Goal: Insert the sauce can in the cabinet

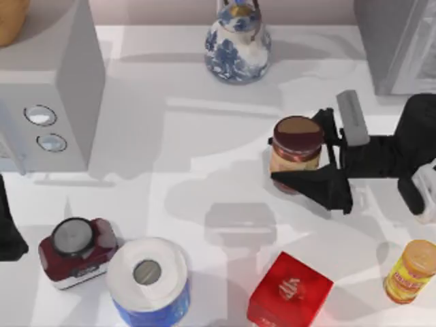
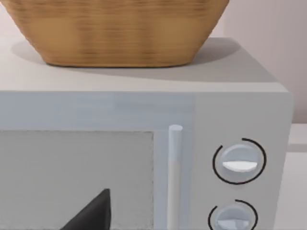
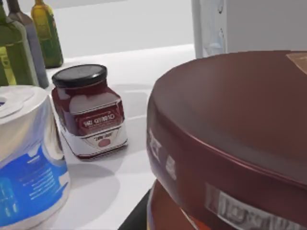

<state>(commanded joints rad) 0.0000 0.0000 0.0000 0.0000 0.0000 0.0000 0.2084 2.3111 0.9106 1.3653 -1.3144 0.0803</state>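
At the table's left edge my left arm (image 1: 8, 228) sits parked as a dark shape cut off by the frame; I cannot tell how its fingers stand. Its wrist camera faces the pale grey box with two round knobs (image 2: 238, 163), a woven basket (image 2: 120, 28) on top. Moving right along the front: a dark red jar with a grey lid (image 1: 76, 248), a smooth paper roll (image 1: 147, 276), a glossy red box (image 1: 289, 291). Right of centre, my right gripper (image 1: 303, 157) is clamped around the sauce can (image 1: 296, 144), one finger on each side. The can's flat maroon top looms close in the right wrist view. The cabinet (image 1: 395, 44) stands cropped at the back right corner.
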